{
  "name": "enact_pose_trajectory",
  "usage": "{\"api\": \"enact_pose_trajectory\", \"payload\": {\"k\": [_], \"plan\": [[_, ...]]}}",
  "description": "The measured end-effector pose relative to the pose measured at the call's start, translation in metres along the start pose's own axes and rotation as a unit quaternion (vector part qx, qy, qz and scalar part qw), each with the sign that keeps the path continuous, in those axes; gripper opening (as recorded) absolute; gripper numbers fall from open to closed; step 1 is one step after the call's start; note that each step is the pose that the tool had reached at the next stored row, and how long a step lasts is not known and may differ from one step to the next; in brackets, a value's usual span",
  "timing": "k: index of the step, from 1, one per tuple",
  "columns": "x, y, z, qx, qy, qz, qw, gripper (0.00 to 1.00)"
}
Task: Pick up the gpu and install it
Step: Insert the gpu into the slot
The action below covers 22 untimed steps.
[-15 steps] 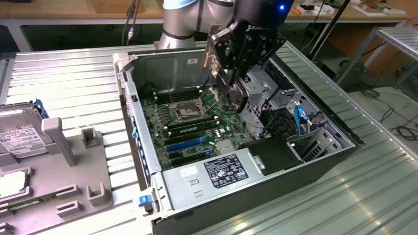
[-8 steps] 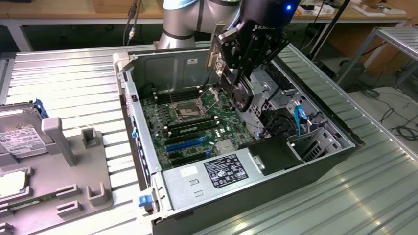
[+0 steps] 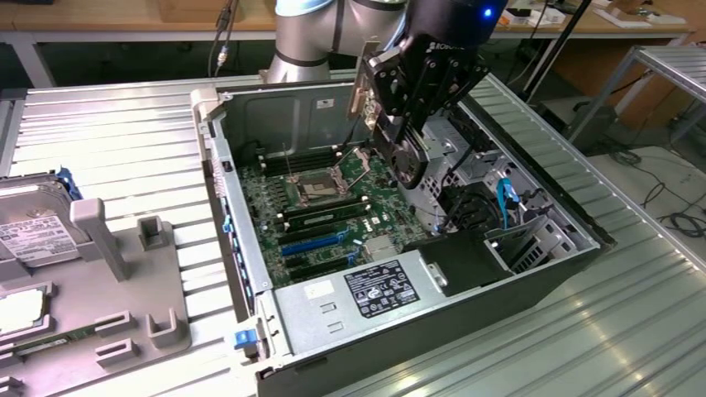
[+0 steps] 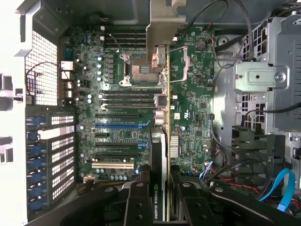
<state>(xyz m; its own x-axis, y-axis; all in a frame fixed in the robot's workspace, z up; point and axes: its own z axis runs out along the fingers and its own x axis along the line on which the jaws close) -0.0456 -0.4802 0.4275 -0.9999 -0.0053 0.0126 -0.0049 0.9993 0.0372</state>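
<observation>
Here my claw [image 4: 161,200] grips the gpu [image 4: 159,146] tight, holding it on edge above the motherboard [image 4: 193,108] crosswise to the slots [image 4: 117,125].

Silver-grey arm [image 3: 312,41] with pale blue joint cap [image 3: 309,7], black wrist [image 3: 447,21] with blue light [image 3: 487,11], black pincer [image 3: 399,136], white lettering [image 3: 450,50]

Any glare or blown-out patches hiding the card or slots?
Exterior view: light streaks glare on the ribbed table, the case interior lies in shade. Wrist view: the strip outside the case is washed out white; motherboard and the gpu held by the end effector are evenly lit.
</observation>
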Motion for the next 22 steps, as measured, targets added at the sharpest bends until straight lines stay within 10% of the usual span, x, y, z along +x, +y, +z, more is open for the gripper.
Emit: {"api": "enact_pose_trajectory", "payload": {"k": [22], "plan": [[0.0, 0.0, 0.0, 0.0007, 0.0023, -0.062, 0.9981, 0.27]]}}
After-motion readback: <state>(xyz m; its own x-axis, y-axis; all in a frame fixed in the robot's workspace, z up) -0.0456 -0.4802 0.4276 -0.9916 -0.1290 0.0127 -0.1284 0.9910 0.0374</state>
